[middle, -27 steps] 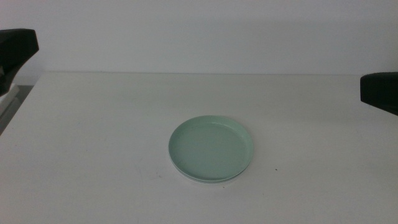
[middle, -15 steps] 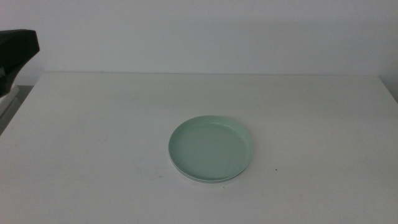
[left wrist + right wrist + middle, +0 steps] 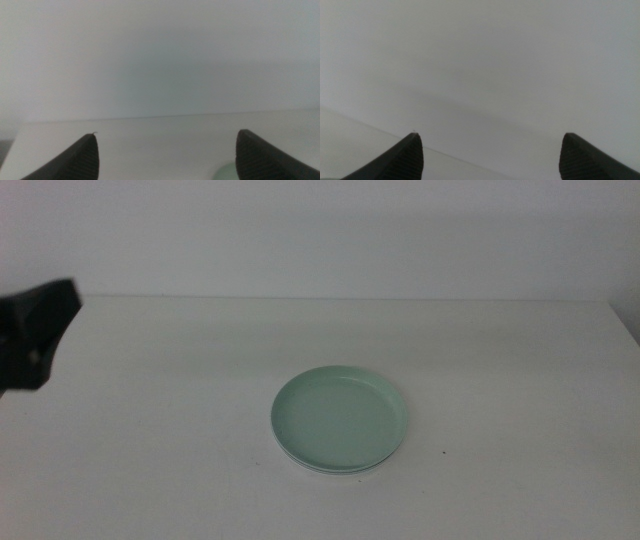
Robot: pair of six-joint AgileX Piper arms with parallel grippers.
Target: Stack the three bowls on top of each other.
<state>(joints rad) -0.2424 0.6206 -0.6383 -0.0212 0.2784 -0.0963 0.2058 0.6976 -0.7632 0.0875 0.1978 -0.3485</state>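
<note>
Sitting at lower centre of the white counter (image 3: 150,380): mint green bowl (image 3: 338,418) topping a pale stack. Hovering wide open, empty: left pincer (image 3: 165,157), right pincer (image 3: 490,157).

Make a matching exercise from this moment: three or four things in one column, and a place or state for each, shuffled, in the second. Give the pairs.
Things:
1. mint green bowl
2. left gripper
3. right gripper
4. table

Places or states:
A. open, facing a bare wall, absent from the middle view
B. on top of a pale-rimmed dish
C. open, at the table's left edge
D. white, carrying the stack

Pairs: 1-B, 2-C, 3-A, 4-D
</note>
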